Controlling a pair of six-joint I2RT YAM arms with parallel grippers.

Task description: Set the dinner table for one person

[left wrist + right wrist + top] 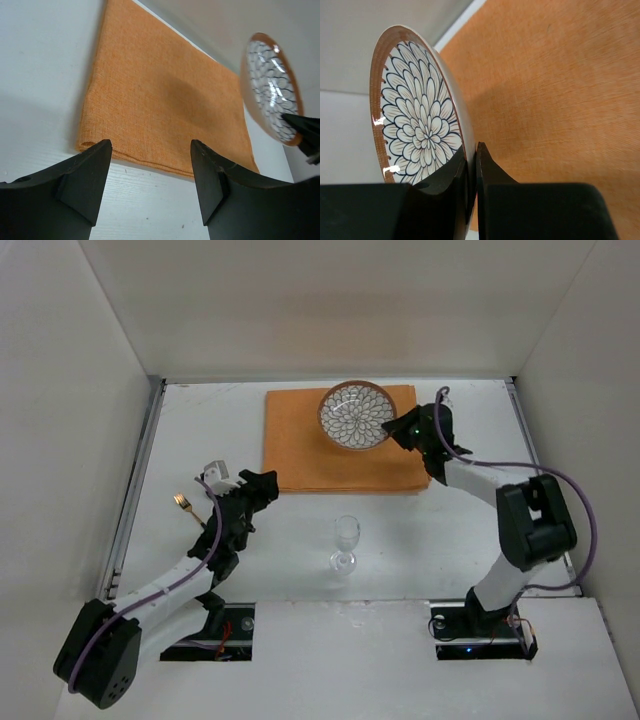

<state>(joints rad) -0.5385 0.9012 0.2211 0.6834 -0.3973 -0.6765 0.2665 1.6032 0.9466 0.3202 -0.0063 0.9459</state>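
A round plate (pixel 357 416) with a flower pattern and a brown rim hangs over the far part of the orange cloth (pixel 310 465) on the white dinner table (pixel 420 530). My right gripper (pixel 399 433) is shut on the plate's right rim; in the right wrist view the plate (pixel 415 125) stands on edge between the jaws (pixel 471 167). My left gripper (pixel 268 483) is open and empty just off the cloth's near left corner (pixel 150 100). A clear wine glass (pixel 345 543) stands upright in front of the cloth. A gold fork (pixel 186 506) lies at the left.
A small white and grey piece by the fork is part of my left gripper. Grey rails (pixel 135 480) run along the table's side edges. White walls close in the left, far and right sides. The plate also shows in the left wrist view (pixel 272 90).
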